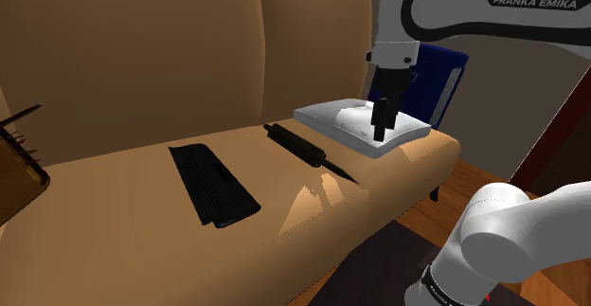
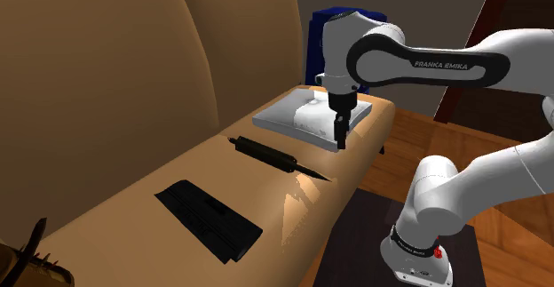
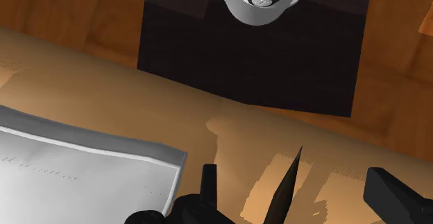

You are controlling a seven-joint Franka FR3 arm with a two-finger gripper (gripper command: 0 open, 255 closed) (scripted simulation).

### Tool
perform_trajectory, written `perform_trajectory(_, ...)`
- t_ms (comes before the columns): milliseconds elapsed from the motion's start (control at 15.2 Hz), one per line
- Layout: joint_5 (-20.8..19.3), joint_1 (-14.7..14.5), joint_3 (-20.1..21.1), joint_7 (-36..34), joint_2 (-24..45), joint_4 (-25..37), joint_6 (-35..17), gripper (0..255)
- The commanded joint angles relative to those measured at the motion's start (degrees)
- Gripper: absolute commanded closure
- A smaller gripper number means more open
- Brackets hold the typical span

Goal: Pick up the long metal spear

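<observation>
**Open fingers hang over sofa's end, spear lying on the seat below**

Nearest in the shoulder view, the white arm rises from its dark stand (image 2: 364, 232), which sits on a wooden floor (image 2: 426, 134) against the front of a tan sofa (image 1: 114, 219). On the seat a flat black slab (image 1: 213, 184) lies closest to the camera. Just beyond it, and apart from it, is the long spear (image 1: 301, 147), drawn dark. It lies flat and aslant on the cushion, its sharp tip toward the sofa's front edge and its thick shaft toward the backrest. Further along, a pale grey flat pad (image 1: 355, 121) rests at the sofa's end. The black gripper (image 1: 381, 135) hangs pointing down above the pad's near edge, raised above the seat. In the wrist view the fingers (image 3: 392, 193) stand apart, and the spear's tip shows between them, touched by neither. Behind the pad stands a blue object (image 1: 438, 81).
</observation>
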State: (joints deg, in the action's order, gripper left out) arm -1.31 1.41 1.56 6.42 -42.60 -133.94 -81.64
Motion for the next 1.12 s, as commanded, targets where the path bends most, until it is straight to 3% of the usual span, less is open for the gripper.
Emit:
perform_trajectory(0,0.0,0.0,0.0,0.0,0.0,0.0,0.0,0)
perform_trajectory(528,1.99,1.41,2.05,-7.07,14.84,3.15,-13.05,0)
perform_trajectory(1056,2.38,2.62,3.1,-13.56,31.19,11.24,-22.8,0)
